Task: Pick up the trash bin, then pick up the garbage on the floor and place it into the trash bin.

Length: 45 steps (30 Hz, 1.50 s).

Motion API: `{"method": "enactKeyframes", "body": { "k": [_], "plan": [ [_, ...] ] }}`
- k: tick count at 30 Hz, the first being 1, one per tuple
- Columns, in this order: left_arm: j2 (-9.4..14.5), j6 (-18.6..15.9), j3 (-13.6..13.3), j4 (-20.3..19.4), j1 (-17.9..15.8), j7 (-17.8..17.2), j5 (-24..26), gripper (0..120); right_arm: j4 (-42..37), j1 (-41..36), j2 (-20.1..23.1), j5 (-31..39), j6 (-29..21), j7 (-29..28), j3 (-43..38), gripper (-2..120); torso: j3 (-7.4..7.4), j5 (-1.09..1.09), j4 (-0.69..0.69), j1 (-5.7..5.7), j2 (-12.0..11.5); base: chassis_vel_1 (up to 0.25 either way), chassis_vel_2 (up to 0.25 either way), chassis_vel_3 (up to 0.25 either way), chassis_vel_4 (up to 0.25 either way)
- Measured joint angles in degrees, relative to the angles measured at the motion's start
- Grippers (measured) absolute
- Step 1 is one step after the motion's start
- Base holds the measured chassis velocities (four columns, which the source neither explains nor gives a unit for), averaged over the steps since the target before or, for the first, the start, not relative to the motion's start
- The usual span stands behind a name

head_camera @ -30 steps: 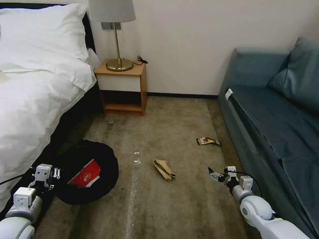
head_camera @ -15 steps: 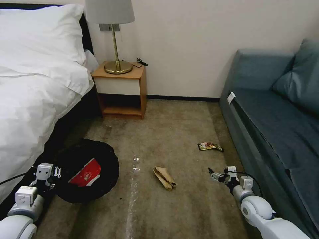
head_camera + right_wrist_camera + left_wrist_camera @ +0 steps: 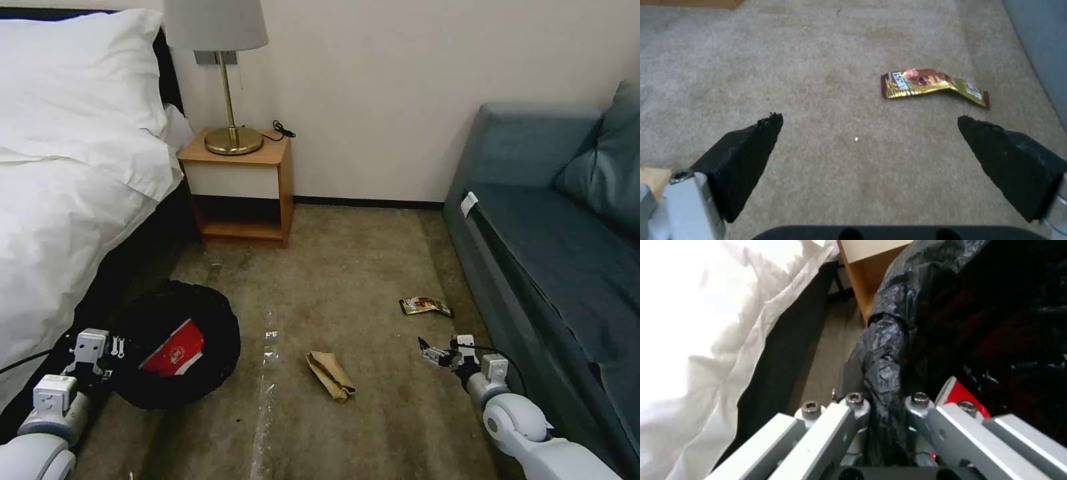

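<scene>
Left wrist view shows the left gripper [image 3: 887,403] pinching the trash bin [image 3: 889,350] rim; right gripper [image 3: 869,123] gapes wide before the snack wrapper [image 3: 929,83].

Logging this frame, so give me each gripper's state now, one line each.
Left gripper: shut on the black bag folded over the trash bin rim.
Right gripper: open, holding nothing, above the carpet near the snack wrapper.
</scene>
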<state>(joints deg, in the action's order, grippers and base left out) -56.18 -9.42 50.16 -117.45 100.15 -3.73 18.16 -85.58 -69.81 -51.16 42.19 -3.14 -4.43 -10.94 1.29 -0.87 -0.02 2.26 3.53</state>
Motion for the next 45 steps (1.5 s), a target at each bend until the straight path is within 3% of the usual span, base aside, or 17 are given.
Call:
{"method": "enactKeyframes", "body": {
  "k": [16, 32, 43, 45],
  "plan": [
    [0.26, 0.04, -0.07, -0.21, -0.40, 0.00, 0.13, 3, -0.18, 0.26, 0.08, -0.18, 0.10, -0.12, 0.33, 100, 0.00, 0.00, 0.01, 0.00, 0.00, -0.093, 0.098, 0.096, -0.096],
    [0.95, 0.20, -0.18, 1.91, -3.23, 0.07, 1.92, 3, 0.42, 2.08, 0.62, 0.47, -0.96, 1.40, 2.39, 100, 0.00, -0.01, 0.00, -0.01, 0.00, -0.027, 0.027, 0.023, -0.026],
    [0.65, 0.42, -1.26, 4.11, -5.94, 0.51, 1.27, 3, 0.17, 6.03, 0.48, 1.19, -3.74, 3.04, 8.88, 100, 0.00, -0.02, -0.01, -0.01, 0.00, 0.000, 0.000, 0.000, 0.000],
    [0.15, 0.64, -1.54, 4.84, -7.04, 1.23, -0.77, 3, -0.08, 11.32, 0.68, 4.34, -7.07, 4.40, 16.71, 100, 0.00, -0.01, 0.00, -0.01, 0.00, 0.000, 0.000, 0.000, 0.000]
  ]
}}
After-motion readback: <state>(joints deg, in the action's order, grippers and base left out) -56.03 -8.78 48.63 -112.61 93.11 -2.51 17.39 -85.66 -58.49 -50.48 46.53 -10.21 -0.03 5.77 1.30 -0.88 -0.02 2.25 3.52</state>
